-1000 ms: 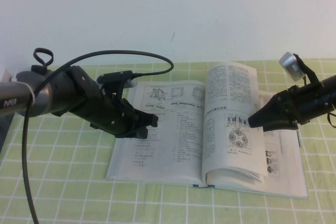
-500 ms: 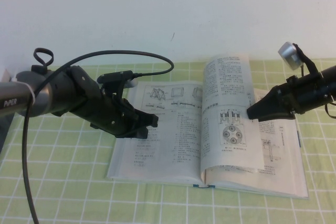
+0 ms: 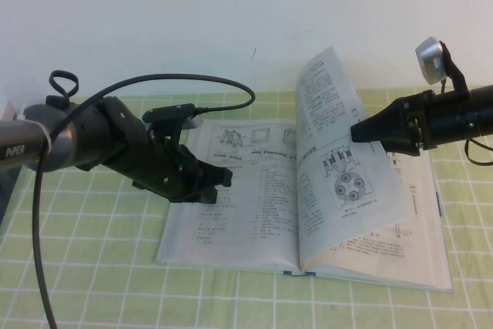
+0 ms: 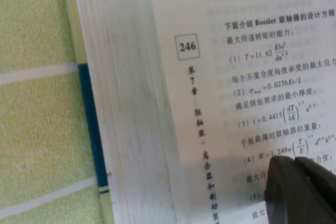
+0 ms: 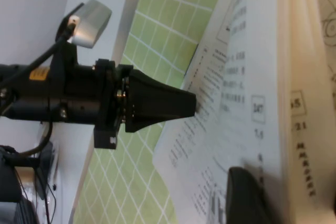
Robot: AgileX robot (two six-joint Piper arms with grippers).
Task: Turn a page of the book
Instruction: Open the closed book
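Observation:
The book (image 3: 231, 213) lies open on the green checked cloth. My left gripper (image 3: 223, 177) is shut and rests its tips on the left leaf, which carries the truss sketches. In the left wrist view its dark fingers (image 4: 299, 187) sit closed together on page 246 (image 4: 236, 77). My right gripper (image 3: 356, 132) is wide open at the outer edge of the page (image 3: 347, 182). The page is lifted steeply off the right side, its text face with the round four-circle diagram toward the camera. The right wrist view shows one finger (image 5: 249, 195) lying on the raised page (image 5: 231, 119).
The green checked cloth (image 3: 92, 267) covers the table up to a white wall (image 3: 192, 21) just behind the book. The left arm's black cable (image 3: 46, 290) hangs to the front left. The left arm also shows in the right wrist view (image 5: 105, 100).
My right gripper has moved up and left with the page, which has swung from a low curl to a steep, nearly upright slant. The left arm has not moved.

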